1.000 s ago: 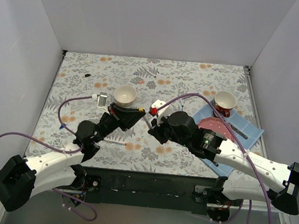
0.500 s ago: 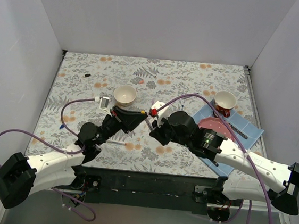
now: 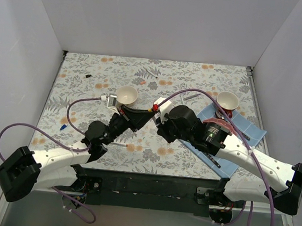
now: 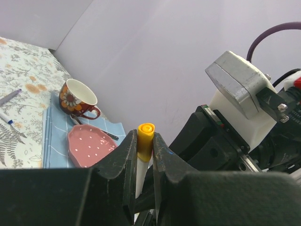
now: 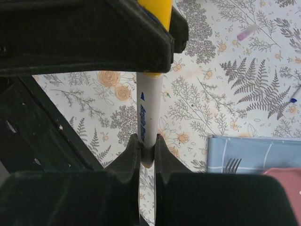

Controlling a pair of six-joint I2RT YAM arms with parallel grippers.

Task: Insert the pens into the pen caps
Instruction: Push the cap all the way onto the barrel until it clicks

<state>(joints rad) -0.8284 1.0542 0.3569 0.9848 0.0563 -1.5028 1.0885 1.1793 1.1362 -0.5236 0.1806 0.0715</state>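
Observation:
My left gripper (image 4: 145,137) is shut on an orange-yellow pen cap (image 4: 145,132), and the white pen barrel (image 4: 140,172) runs down between its fingers. My right gripper (image 5: 147,146) is shut on the other end of that same pen (image 5: 148,113). The cap (image 5: 158,8) sits on the pen's far end, inside the left fingers. In the top view the left gripper (image 3: 141,114) and right gripper (image 3: 158,115) meet tip to tip above the cloth, just right of the white bowl. The pen between them is mostly hidden there.
A white bowl (image 3: 126,95) stands beside the left gripper. A brown flowered cup (image 3: 227,101), a pink dish (image 3: 216,123) and a fork (image 5: 232,165) are on a blue napkin (image 3: 248,129). Loose on the cloth are a black cap (image 3: 88,76), a purple cap (image 5: 247,32), a blue piece (image 3: 62,127) and a pen (image 3: 191,96).
Both grippers have shifted a little to the right, still joined on the pen. The right arm's move has uncovered a pen lying near the cup.

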